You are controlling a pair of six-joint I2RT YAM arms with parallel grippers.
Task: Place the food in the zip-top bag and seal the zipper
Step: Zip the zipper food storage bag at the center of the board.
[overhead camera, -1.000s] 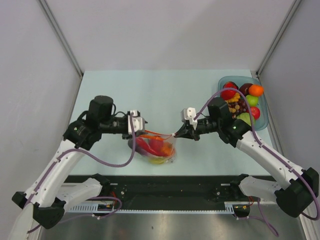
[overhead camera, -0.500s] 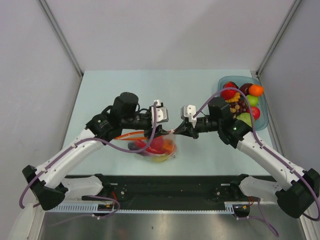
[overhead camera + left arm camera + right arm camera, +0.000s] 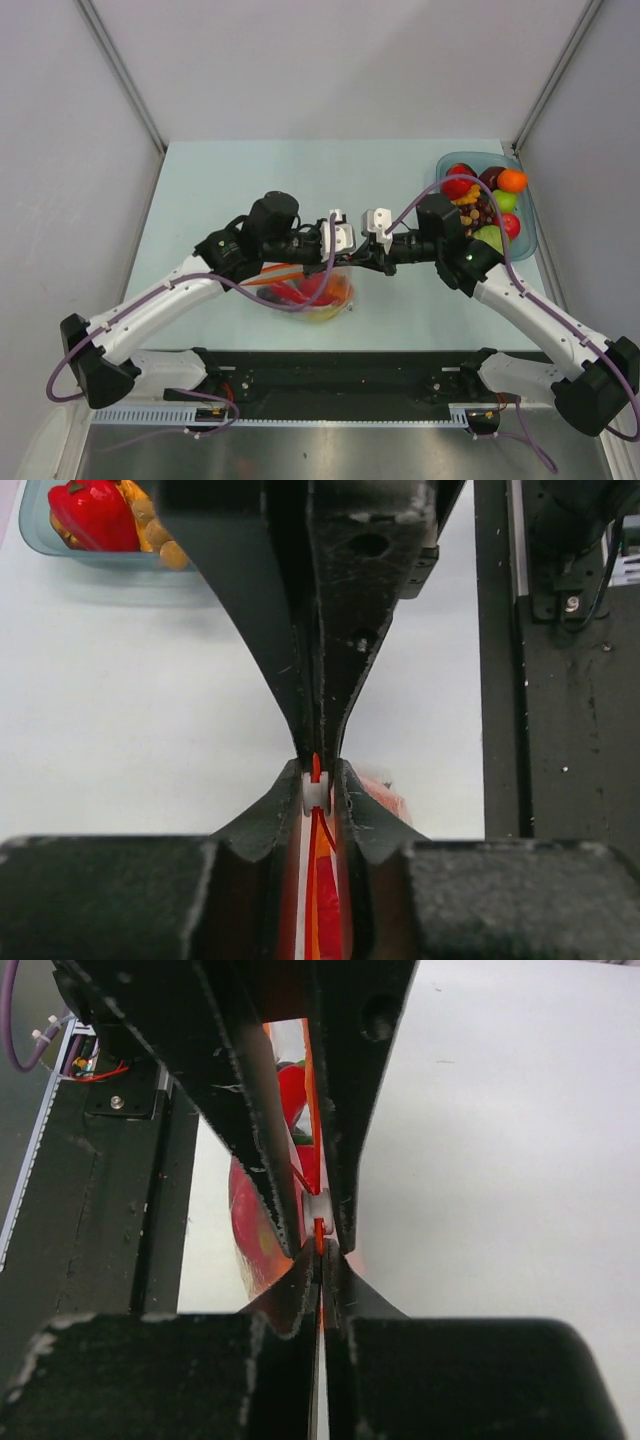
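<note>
Left gripper (image 3: 317,792) and right gripper (image 3: 320,1245) are clamping the thin orange-red zipper (image 3: 318,880); I am judging the crinkly clear bag (image 3: 318,297) limp, best gripped there.

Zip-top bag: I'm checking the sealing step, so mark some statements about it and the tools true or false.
1. The left tool and right tool both pinch the zipper. True.
2. The zip-top bag is empty. False: red and yellow food lies inside.
3. The blue tray holds food. True.
4. The tools grip opposite ends of the bag. False: their tips meet at one spot on its mouth.
</note>
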